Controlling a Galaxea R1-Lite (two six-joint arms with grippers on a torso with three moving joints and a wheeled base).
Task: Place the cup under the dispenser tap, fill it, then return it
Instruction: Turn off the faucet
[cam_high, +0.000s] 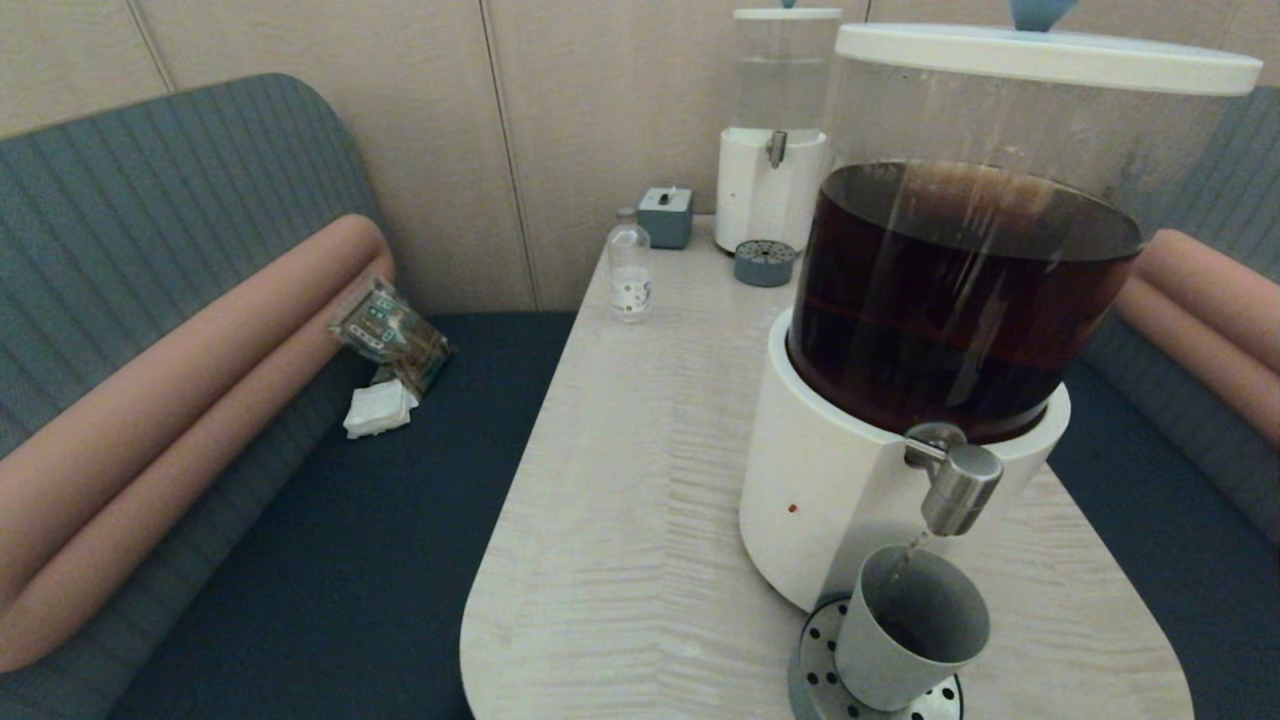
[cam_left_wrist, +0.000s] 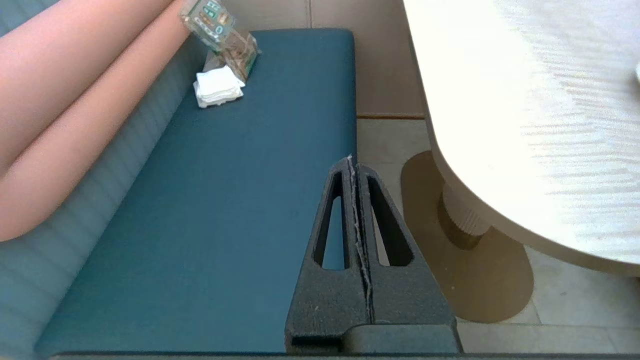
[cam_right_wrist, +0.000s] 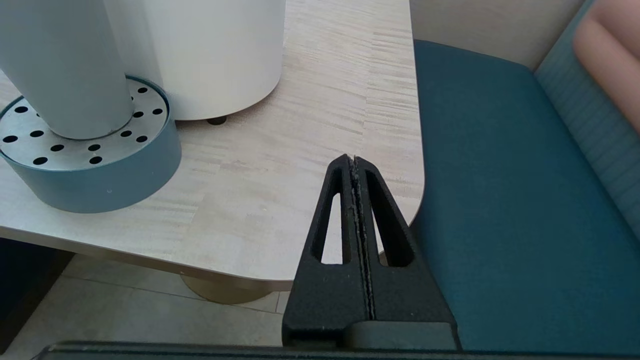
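Am seeing grey cup (cam_high: 908, 630), brushed-steel dispenser tap (cam_high: 958, 488), dark brown liquid (cam_high: 955, 300), pale wood-grain table (cam_high: 640, 480), teal bench seat (cam_high: 400, 520).

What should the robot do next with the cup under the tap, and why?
Probably wait. A thin stream runs from the tap into the cup on the drip tray, and little liquid shows inside. Both the right gripper and the left gripper sit shut, off the table.

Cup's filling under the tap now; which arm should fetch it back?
Right, probably. The right gripper, jaws shut, hangs by the table corner near the cup on its drip tray; the left gripper is over the bench.
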